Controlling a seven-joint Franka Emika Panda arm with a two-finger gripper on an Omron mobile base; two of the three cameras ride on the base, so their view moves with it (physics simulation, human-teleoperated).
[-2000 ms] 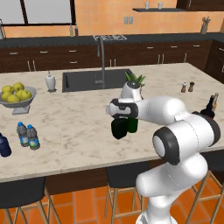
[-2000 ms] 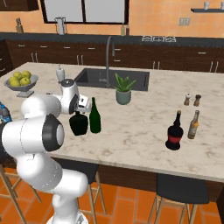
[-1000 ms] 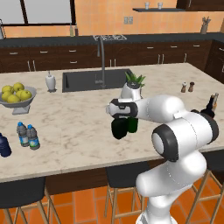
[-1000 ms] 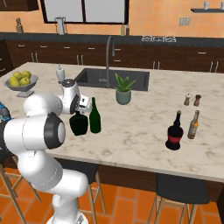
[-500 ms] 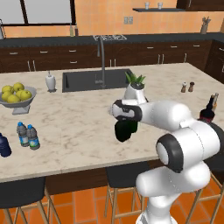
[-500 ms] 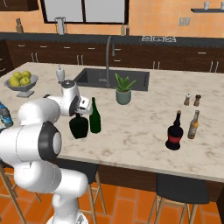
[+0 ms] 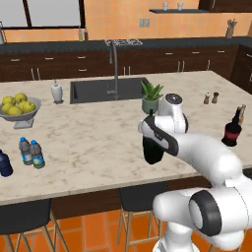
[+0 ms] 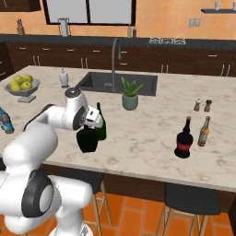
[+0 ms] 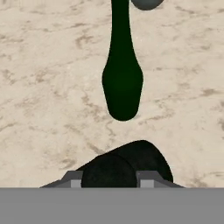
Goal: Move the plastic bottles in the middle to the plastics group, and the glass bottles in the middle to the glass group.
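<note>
A grey bowl (image 7: 18,117) at the far left of the marble worktop (image 7: 98,147) holds yellow lemons (image 7: 15,105). A potted green plant (image 8: 130,96) stands behind the tall slim dark green wine bottle (image 8: 102,123). The claw (image 9: 108,177) is closed on the squat black glass bottle's (image 8: 86,140) neck, mid-worktop.
</note>
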